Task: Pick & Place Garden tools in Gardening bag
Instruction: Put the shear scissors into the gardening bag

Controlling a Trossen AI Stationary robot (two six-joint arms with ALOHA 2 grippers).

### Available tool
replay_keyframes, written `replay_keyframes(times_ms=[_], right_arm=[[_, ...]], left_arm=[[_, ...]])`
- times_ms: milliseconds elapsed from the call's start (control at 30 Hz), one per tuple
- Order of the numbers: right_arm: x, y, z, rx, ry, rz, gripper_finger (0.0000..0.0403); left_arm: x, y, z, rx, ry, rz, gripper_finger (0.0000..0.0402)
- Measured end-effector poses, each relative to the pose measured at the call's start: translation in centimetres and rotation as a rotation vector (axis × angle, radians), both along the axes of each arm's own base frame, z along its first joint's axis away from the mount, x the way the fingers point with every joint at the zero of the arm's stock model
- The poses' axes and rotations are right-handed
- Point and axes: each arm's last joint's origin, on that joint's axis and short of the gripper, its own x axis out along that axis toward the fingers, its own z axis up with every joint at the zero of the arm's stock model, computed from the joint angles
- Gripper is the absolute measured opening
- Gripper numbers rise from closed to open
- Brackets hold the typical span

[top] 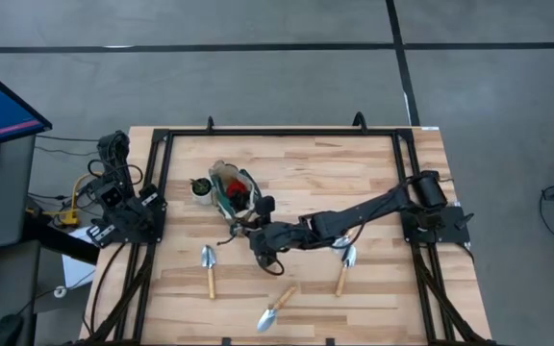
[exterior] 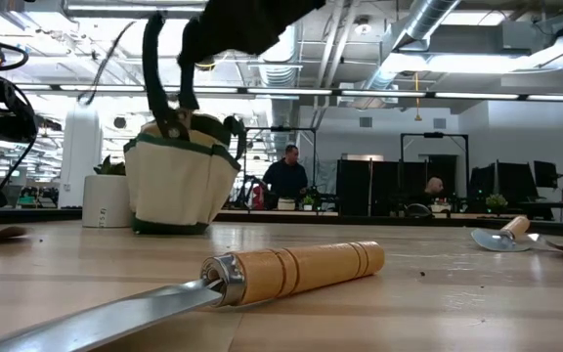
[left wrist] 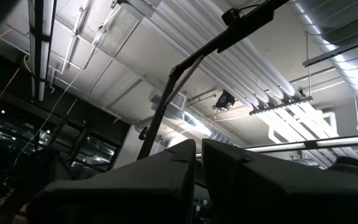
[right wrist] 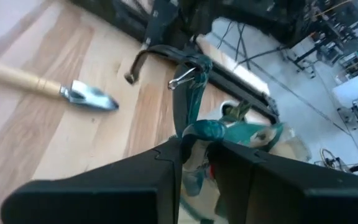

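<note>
Closest to the low camera lies 1 trowel (exterior: 262, 279), wooden handle and silver blade flat on the table (exterior: 438, 293), untouched.

Right gripper (right wrist: 194, 149): my fingers are pinched together on the dark green handle strap (right wrist: 188, 102) of the gardening bag (top: 234, 189). In the wrist view the strap runs up out of my fingertips to a metal clip. Whether I am lifting the bag or only steadying it, I cannot tell. In the overhead view my right gripper (top: 258, 219) sits right at the bag's near edge.

Left gripper (left wrist: 197, 165): fingers closed, nothing between them, pointing at the ceiling. That arm is parked at its own table edge, well away from my working gripper.

Count of tools outside the bag, overhead view: 4 trowels.
1. Trowel (top: 209, 268), below and to the left of my right gripper, nearest of the 4.
2. Trowel (top: 277, 308), further below, towards the front edge.
3. Trowel (top: 344, 269), on the near side of my forearm.
4. Trowel, partly under my forearm.

Inside the bag: something red and dark shows (top: 239, 189), so I judge at least 1 tool is already stowed; exact number not resolvable.

Small white pot (top: 201, 188) stands just beside the bag, on the side away from me. Not a task item.

Judgement: early to middle stage, 4 trowels left to pick and place.
</note>
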Motion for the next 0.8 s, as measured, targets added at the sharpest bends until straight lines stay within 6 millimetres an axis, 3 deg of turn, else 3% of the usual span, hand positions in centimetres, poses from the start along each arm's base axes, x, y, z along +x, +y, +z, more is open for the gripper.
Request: replay_keyframes(times_ms=[800], right_arm=[[1.1,-5.0,0.0,0.15,-0.001,0.006,0.0058]], left_arm=[[0.0,0.0,0.0,0.001,0.0,-0.001,0.0019]])
